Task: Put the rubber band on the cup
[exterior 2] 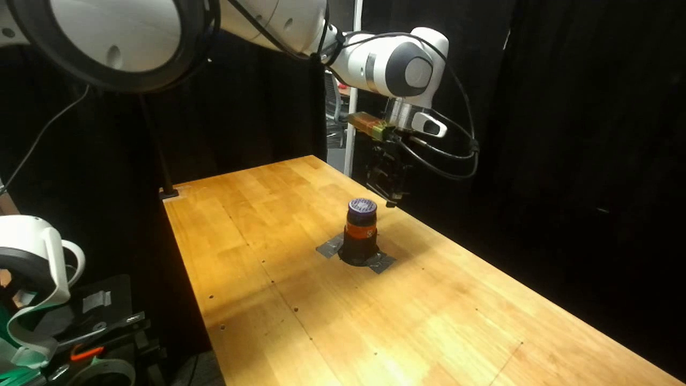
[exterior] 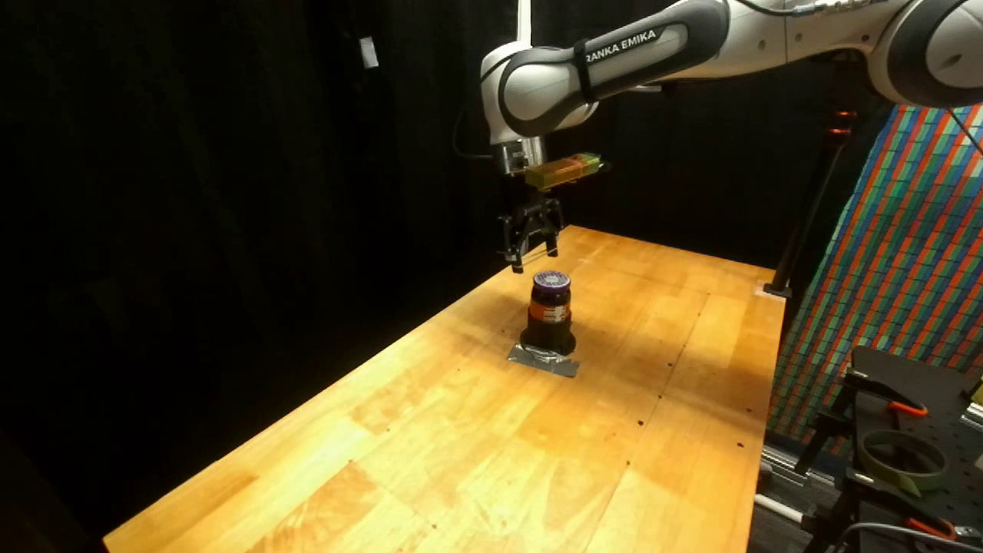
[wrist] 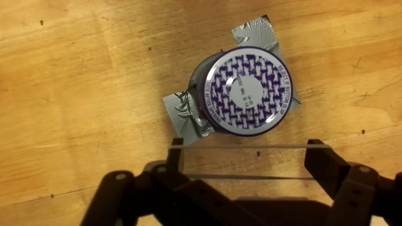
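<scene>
I see the gripper (wrist: 246, 152), jaws spread wide, rubber band (wrist: 241, 146) taut, likely to clear the jar (wrist: 248, 91) upright at its twelve o'clock in wrist view; tape (wrist: 187, 119) presumably stops that jar sliding.

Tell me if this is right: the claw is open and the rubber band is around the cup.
Not quite: the band isn't around the cup. The wrist view shows it stretched between the fingers of the gripper, which is indeed open.

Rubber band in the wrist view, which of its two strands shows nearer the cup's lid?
The upper strand: in that picture it crosses just below the lid, while the lower strand leaves a wider gap.
</scene>
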Motion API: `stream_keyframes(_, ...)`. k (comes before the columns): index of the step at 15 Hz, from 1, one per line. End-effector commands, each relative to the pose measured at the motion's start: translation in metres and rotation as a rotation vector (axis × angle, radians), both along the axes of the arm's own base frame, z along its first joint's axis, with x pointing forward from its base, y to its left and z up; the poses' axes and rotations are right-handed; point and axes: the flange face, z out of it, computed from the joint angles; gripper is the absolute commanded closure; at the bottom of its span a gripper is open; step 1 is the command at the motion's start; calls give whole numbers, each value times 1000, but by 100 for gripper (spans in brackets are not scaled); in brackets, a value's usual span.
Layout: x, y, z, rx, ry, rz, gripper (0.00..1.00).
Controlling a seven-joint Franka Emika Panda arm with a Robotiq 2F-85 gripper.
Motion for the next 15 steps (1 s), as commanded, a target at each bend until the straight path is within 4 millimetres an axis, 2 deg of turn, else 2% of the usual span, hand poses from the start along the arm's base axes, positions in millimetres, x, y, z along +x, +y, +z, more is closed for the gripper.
stream_keyframes(1, 9, 2, -12, 2, 13, -21, 0)
stream_keyframes(8, -1, -1, -36, 9, 93, -27, 0)
stream_keyframes(15, -18, -6, -31, 64, 131, -46, 0)
